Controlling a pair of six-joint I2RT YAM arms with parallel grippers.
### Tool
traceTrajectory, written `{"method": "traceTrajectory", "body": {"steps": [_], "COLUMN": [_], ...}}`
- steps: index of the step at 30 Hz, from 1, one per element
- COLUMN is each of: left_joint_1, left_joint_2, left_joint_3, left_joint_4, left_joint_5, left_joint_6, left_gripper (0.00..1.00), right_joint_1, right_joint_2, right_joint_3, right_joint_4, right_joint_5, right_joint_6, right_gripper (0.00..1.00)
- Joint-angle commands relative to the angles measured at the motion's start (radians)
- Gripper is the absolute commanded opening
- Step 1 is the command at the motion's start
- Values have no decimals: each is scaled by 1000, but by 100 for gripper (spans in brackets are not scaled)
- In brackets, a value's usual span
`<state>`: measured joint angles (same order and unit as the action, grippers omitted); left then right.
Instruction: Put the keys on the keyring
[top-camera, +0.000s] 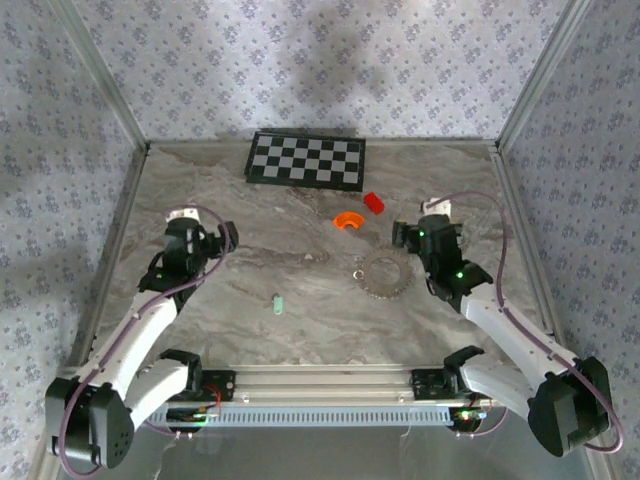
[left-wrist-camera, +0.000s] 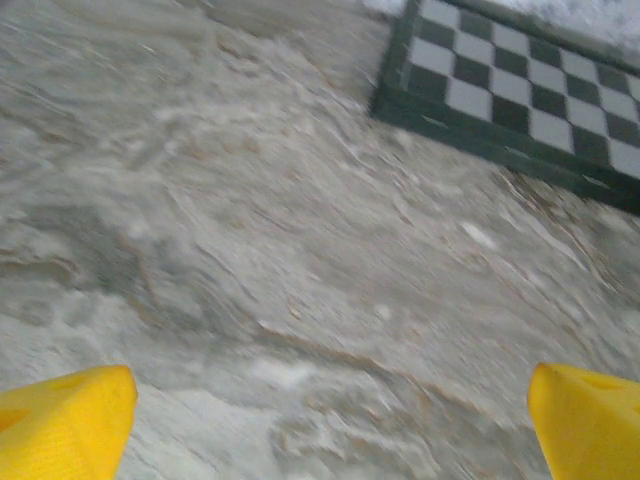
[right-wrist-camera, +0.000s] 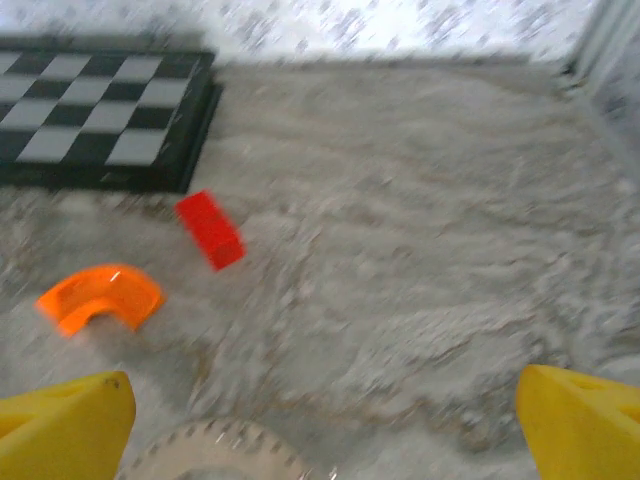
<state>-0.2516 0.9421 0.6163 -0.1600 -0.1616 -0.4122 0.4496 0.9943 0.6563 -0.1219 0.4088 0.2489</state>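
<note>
A small metal keyring (top-camera: 358, 273) lies on the marble table right of centre, touching the left side of a pale toothed ring (top-camera: 386, 275). I cannot make out any keys for certain; a small green item (top-camera: 278, 302) lies alone near the table's middle. My left gripper (top-camera: 224, 238) hovers at the left, open, its yellow fingertips (left-wrist-camera: 70, 425) wide apart over bare marble. My right gripper (top-camera: 405, 235) is open just above and right of the toothed ring (right-wrist-camera: 215, 450), with nothing between its yellow fingertips (right-wrist-camera: 70, 425).
A checkerboard (top-camera: 306, 160) lies at the back centre. An orange curved piece (top-camera: 348, 221) and a red block (top-camera: 373, 202) sit just left of the right gripper. Patterned walls close the sides and back. A metal rail (top-camera: 330, 385) runs along the near edge.
</note>
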Motion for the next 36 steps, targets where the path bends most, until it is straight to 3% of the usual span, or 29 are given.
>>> {"method": "traceTrajectory", "body": {"steps": [1,7,17,27,36], "left_joint_1": [-47,-144,-334,-504,-570], "left_joint_2": [-8,-23,-15,110,233], "left_joint_3": [75,109,55,80,114], "left_joint_4": [-176,-236,-55,-23,-35], "left_joint_5": [123,286,488,423,343], "left_joint_6": [-22,-18,-41,6,25], "left_gripper": [100,100,99,90,74], "right_joint_1": [48,91,93,75,16], "right_joint_2": [2,41,21,-94,-119], "right_joint_3": [34,67,21,-62,-104], "right_joint_4": [-151,-233,-252,-290,-263], "right_joint_5": [-63,-178,-423,-519,-566], "right_joint_6": [99,138,211,273,272], "right_gripper": [99,99,99,100,100]}}
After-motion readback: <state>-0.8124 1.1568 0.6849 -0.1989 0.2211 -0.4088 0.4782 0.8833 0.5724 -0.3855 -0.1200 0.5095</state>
